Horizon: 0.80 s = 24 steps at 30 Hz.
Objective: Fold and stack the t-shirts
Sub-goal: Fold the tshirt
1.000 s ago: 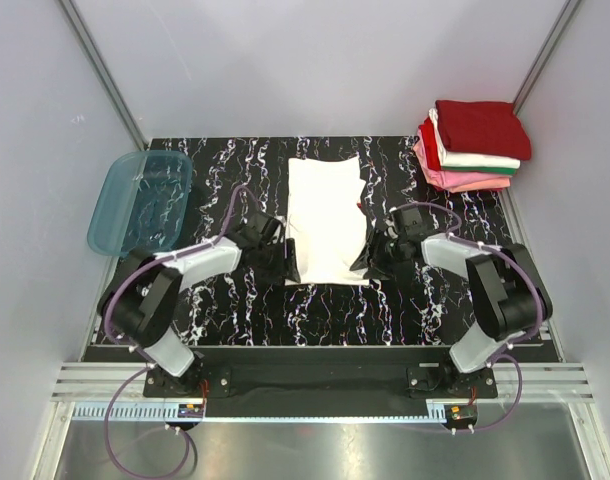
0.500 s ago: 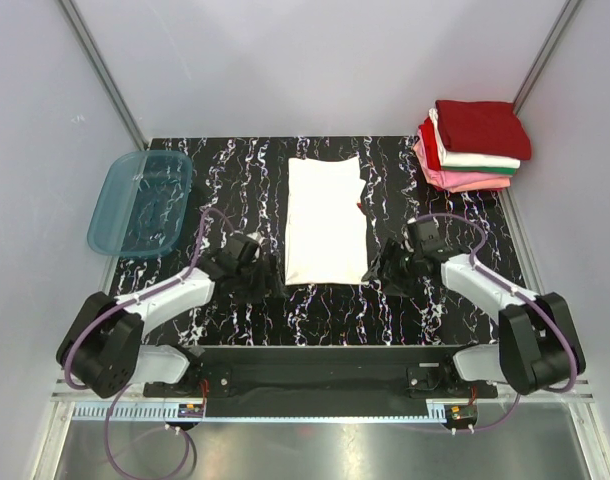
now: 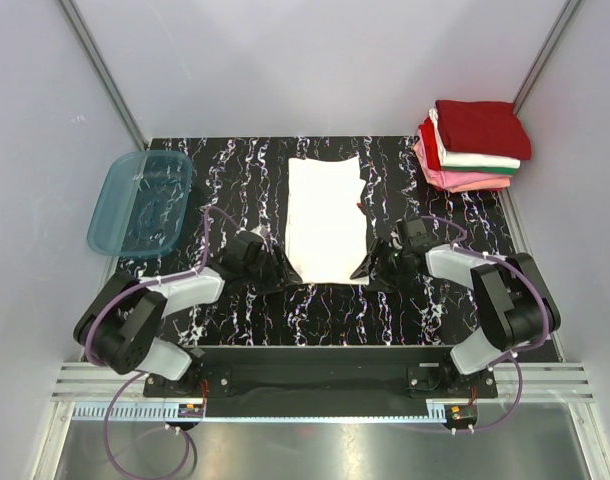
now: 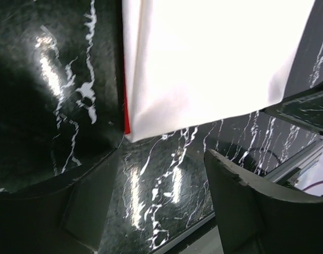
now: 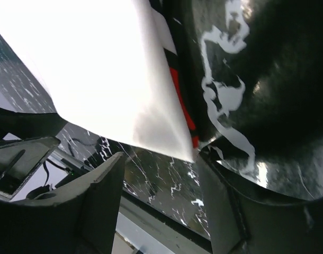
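We judge white tee limp, light; best pinched at near corners. Left pincer, right pincer agape, empty.

Seen from above, we find even, diffuse light, sharp detail, and only soft shadows on the glossy black white-veined tabletop. In the left wrist view the flat white cloth t-shirt ahead of the left fingers burns out to featureless white, and glare streaks lie between them. Both fingers are dark and blurred. Ahead of the right fingers we see the same overexposure, and the tabletop beside them smears out of focus.
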Tool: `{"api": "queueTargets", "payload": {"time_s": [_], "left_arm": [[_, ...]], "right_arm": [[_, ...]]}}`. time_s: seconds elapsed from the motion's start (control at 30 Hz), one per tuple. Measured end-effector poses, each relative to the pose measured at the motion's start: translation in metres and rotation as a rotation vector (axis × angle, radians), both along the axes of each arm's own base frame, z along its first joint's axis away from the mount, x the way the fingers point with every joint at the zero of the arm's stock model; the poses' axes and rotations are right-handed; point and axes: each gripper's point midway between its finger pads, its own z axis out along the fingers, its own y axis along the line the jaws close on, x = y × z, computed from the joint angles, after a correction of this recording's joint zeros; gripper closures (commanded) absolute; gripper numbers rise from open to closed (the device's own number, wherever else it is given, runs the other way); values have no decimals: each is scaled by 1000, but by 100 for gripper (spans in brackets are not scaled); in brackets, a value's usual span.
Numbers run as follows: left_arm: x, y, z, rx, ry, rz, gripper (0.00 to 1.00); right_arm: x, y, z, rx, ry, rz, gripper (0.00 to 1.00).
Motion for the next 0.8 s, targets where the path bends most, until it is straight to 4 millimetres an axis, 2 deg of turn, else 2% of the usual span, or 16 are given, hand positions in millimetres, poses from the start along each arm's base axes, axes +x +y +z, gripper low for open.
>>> {"api": "queueTargets", "payload": {"time_s": [0.07,0.2,0.27,0.4,0.43,0.5,0.53,0.6,0.73,0.8], "left_arm": [[3,-3,-1,-13,-4,3,34],[9,-10,-5,-39,-6,7,46],[11,-12,-6,-46,-7,9,48],[13,-12,-9,-49,-4,21,60],[14,-12,-9,-48,-3,23,69],[14,-10,-13,-35,5,33,80],[14,-10,-15,-30,9,35,91],[13,-10,-17,-29,13,36,100],[14,-10,-16,-30,9,33,100],[14,-10,-16,-29,9,33,100]], "right_arm": [[5,4,-1,17,-3,2,41],[11,8,-3,34,-4,4,50],[12,9,-5,34,-1,1,52],[13,6,-7,19,-2,-6,65],[13,5,-8,12,-2,-9,67],[13,3,-10,-5,-2,-18,78],[13,2,-11,-10,-3,-19,81],[14,0,-13,-22,-2,-28,87],[14,-1,-14,-29,-3,-35,100],[14,-1,-14,-26,-1,-38,100]]}}
